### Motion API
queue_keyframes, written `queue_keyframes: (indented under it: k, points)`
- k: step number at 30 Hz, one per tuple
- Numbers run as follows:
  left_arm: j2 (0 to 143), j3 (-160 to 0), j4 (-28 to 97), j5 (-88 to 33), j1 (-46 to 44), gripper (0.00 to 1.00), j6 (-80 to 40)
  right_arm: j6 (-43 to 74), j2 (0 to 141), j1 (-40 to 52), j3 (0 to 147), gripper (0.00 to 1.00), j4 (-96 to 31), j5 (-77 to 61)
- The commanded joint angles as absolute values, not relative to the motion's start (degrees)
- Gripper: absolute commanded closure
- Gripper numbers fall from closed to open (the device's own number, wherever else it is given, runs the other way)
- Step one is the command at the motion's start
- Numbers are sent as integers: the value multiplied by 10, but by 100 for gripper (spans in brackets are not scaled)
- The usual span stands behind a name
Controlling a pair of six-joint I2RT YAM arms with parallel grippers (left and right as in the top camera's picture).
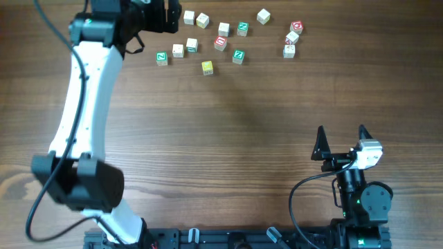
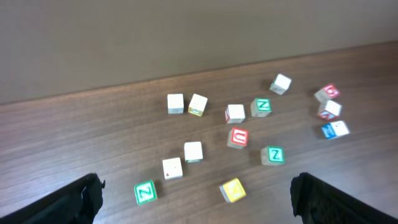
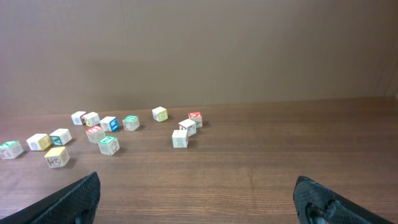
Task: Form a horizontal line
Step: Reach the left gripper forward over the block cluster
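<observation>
Overhead, three-cube row (image 1: 178, 50): you'll find it near the far edge of the table (image 1: 228, 138), just left of centre. A green-lettered cube is at its left end, with two whitish cubes after it. The row slants toward the far edge as it runs right. Whether the cubes touch is too small to tell.
Overhead, loose cubes (image 1: 223, 29): they lie scattered to the right of the row along the far side. A yellow cube (image 1: 207, 67) sits just on the near side of them.
Overhead, left gripper (image 1: 159, 15): a dark mass at the top edge, at the end of the white left arm (image 1: 86, 104). You can't read its jaws here.
Overhead, right gripper (image 1: 340, 131): near right, fingers spread with nothing between them, well apart from every cube.
Left wrist, left gripper (image 2: 198, 183): wide open and empty, with one finger in each lower corner.
Left wrist, three-cube row (image 2: 172, 168): lower left, between the fingers. The green Z cube is lowest and stands slightly apart from the other two.
Right wrist, right gripper (image 3: 196, 180): open, holding nothing.
Right wrist, three-cube row (image 3: 38, 142): far left, well away from the fingers.
</observation>
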State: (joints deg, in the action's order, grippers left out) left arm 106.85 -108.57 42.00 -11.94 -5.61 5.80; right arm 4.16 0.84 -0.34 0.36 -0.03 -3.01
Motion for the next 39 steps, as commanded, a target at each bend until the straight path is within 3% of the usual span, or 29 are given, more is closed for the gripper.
queue_keyframes:
  k: [1,11,25,33,39]
  points:
    - [1127,-1098,395,-129,-57,0,74,31,6,-1,3,0,1,-39]
    - [1254,-1098,365,-131,-72,0,105,31,6,-1,3,0,1,-39]
    - [1282,-1098,285,-130,-83,0,124,31,6,-1,3,0,1,-39]
    - [1341,-1098,260,-59,-118,0,178,31,6,-1,3,0,1,-39]
    - [1377,-1098,239,-59,-120,11,178,31,6,-1,3,0,1,-39]
